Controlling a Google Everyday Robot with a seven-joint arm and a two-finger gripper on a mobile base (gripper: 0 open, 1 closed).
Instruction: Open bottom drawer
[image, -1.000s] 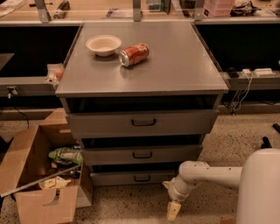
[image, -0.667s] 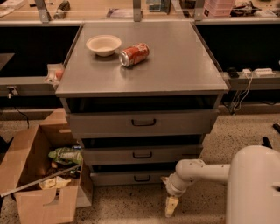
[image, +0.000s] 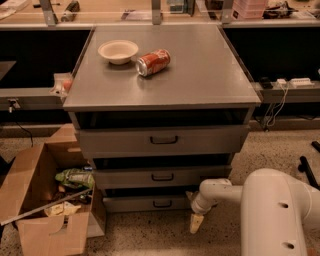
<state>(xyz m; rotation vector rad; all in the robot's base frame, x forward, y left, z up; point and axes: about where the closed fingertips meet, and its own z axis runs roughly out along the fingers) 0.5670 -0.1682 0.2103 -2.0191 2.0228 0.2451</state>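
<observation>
The grey metal cabinet has three drawers. The bottom drawer (image: 145, 203) is the slimmest front, lowest down, with a small black pull handle (image: 162, 204) at its centre. It stands slightly out from the cabinet. My gripper (image: 196, 223) hangs from the white arm (image: 220, 192) just right of the drawer front, low near the floor, its tan fingertips pointing down. It is to the right of the handle and apart from it.
A white bowl (image: 118, 51) and a red can (image: 153, 62) lying on its side sit on the cabinet top (image: 200, 75). An open cardboard box (image: 45, 200) with trash stands on the floor at the left. Cables (image: 274, 107) hang at the right.
My arm and gripper have shifted slightly left toward the bottom drawer. The drawers have not moved.
</observation>
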